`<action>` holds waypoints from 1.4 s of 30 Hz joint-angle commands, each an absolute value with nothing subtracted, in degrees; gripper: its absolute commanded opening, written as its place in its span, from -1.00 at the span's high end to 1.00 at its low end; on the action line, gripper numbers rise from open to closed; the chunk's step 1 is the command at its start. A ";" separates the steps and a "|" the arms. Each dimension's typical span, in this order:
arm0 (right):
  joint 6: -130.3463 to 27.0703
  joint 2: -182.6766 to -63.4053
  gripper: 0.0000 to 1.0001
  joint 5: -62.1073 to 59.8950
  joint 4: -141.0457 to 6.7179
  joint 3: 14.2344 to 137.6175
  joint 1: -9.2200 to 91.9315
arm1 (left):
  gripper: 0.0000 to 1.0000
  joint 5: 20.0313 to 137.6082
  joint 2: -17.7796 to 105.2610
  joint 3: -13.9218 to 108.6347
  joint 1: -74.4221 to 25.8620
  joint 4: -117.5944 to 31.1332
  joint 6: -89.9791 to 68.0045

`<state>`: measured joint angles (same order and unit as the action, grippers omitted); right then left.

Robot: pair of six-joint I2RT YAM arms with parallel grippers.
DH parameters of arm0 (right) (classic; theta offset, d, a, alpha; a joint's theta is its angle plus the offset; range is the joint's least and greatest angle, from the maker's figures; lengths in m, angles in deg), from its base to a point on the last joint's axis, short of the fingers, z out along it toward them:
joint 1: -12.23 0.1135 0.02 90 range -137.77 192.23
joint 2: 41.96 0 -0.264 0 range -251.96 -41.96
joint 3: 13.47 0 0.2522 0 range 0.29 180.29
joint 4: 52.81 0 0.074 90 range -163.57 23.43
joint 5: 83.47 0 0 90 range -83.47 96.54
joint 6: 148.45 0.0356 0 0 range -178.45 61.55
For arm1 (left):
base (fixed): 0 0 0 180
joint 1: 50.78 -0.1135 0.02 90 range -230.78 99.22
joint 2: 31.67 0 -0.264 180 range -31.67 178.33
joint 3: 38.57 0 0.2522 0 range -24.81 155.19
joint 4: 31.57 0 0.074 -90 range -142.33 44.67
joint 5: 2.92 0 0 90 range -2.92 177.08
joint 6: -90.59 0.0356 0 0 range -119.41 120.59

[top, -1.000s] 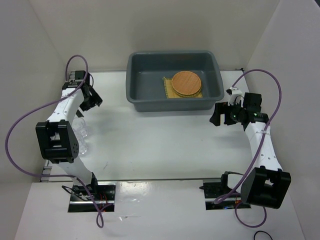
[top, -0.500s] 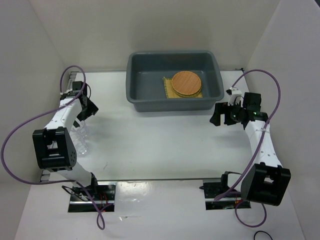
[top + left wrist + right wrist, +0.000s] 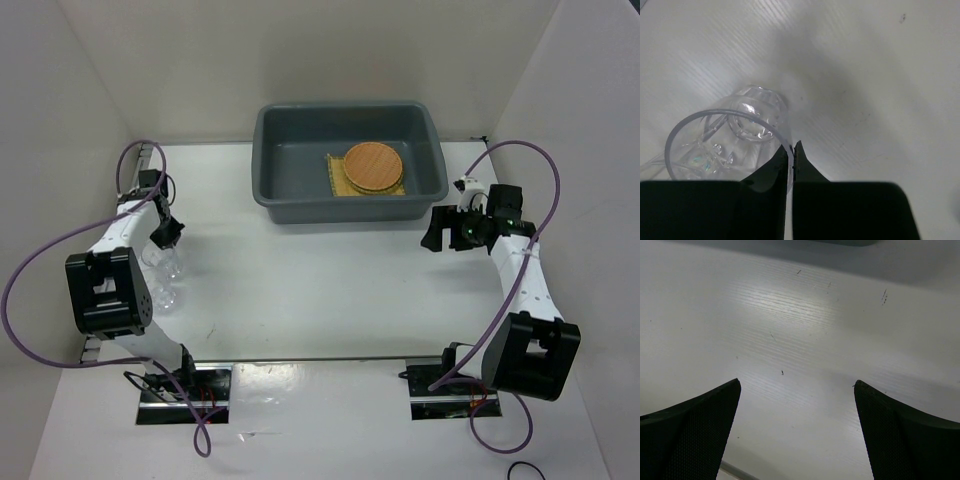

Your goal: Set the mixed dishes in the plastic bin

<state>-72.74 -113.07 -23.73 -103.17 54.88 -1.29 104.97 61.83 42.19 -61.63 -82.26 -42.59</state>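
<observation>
From above, the grey bin [image 3: 268, 190] stands at the far middle of the white table [image 3: 320, 290]. In it a square mat [image 3: 336, 180] lies flat with a round orange-brown disc [image 3: 372, 167] on top, covering most of it. Nothing lies between the bin and the arms. At the left edge the left gripper [image 3: 165, 232] hangs over a glass cup [image 3: 166, 262]. A second glass cup [image 3: 166, 297] sits just nearer, partly hidden by the arm. The right gripper [image 3: 436, 230] hovers beside the bin's right end.

In the left wrist view the glass cup is clear with a faceted base. Its rim wall looks pinched between the two dark fingers [image 3: 765, 185], one inside and one outside, though glare blurs the contact.

In the right wrist view the jaws are wide apart over bare table.
</observation>
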 commanded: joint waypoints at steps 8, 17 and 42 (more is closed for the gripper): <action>-72.87 -111.40 -0.97 -24.58 -103.04 56.81 -2.27 | 1.00 93.61 54.65 50.85 -62.99 -73.30 -44.92; -72.87 -110.34 -0.97 -24.58 -102.52 56.28 -2.27 | 1.00 59.33 53.84 50.94 -61.33 -28.12 -56.98; -72.87 -109.72 -0.97 -24.58 -101.37 55.75 -3.32 | 1.00 95.70 121.35 146.84 -29.78 -108.78 -25.16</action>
<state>-72.87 -110.75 -24.14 -103.01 55.08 -2.49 93.28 120.23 144.57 -29.79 -102.81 -26.28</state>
